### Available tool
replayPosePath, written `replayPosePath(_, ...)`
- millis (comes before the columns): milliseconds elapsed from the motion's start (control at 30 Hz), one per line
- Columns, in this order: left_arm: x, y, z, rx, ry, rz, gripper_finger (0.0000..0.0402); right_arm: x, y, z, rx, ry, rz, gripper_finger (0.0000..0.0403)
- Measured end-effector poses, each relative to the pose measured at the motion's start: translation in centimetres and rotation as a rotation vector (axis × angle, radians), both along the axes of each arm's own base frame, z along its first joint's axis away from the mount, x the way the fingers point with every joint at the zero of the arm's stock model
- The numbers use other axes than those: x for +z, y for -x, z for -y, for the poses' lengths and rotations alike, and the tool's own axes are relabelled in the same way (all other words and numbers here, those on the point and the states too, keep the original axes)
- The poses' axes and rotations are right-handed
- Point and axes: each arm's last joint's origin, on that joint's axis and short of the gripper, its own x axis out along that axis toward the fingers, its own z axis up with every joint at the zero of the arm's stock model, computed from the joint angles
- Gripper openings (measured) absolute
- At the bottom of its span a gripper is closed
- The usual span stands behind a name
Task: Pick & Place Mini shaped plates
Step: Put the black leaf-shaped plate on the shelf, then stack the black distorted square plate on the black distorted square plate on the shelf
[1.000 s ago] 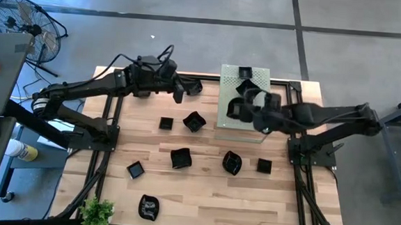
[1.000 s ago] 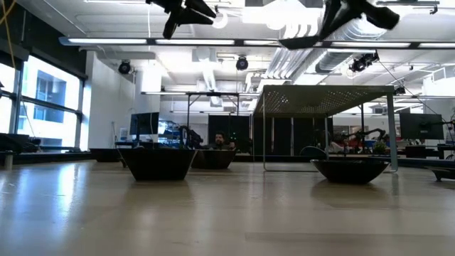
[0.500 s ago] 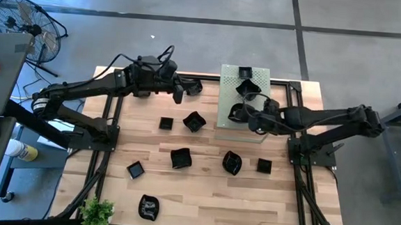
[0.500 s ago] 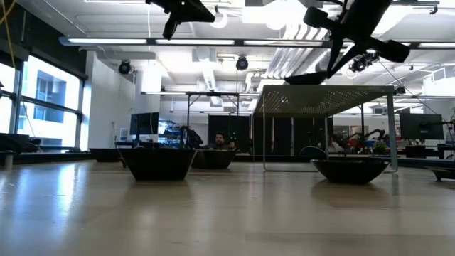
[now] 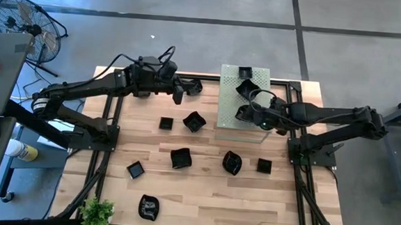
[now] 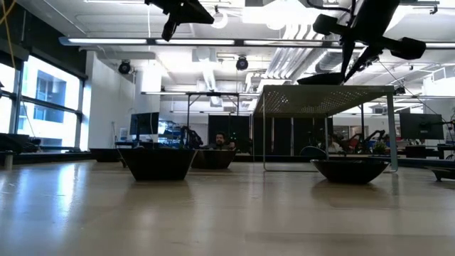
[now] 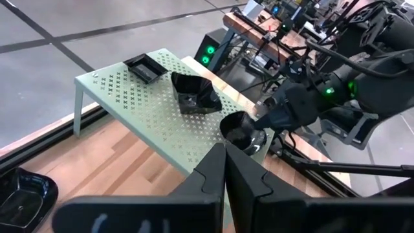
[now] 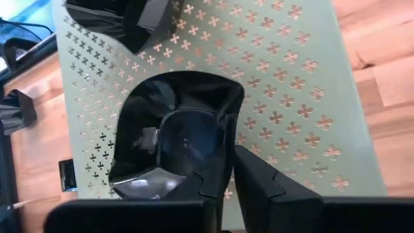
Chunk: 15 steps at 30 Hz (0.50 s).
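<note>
Two plates (image 5: 245, 74) sit on the green board (image 5: 228, 100); a third (image 5: 245, 114) is at its near edge, rim clamped in your right gripper (image 8: 226, 188), looking set down but not released. Eight remain on the table (image 5: 203, 189), one (image 5: 194, 86) just beside your left gripper (image 5: 178, 94), whose jaws are together and empty. Judged about a quarter done. The board's middle is taken. Watch the near edge: the third plate sits close to it.
</note>
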Motion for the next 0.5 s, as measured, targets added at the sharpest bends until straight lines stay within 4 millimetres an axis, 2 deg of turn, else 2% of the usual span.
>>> replayPosePath(300, 0.0, 0.0, 0.0, -0.014, -0.015, -0.009, 0.0005, 0.4, 0.1, 0.0, 0.101, 0.016, -0.032, 0.0111)
replayPosePath(500, -0.3, 0.1, 0.1, -0.042, -0.04, -0.044, 0.0005, 2.8, 1.2, -0.1, 0.31, 0.085, -0.1, 0.0118)
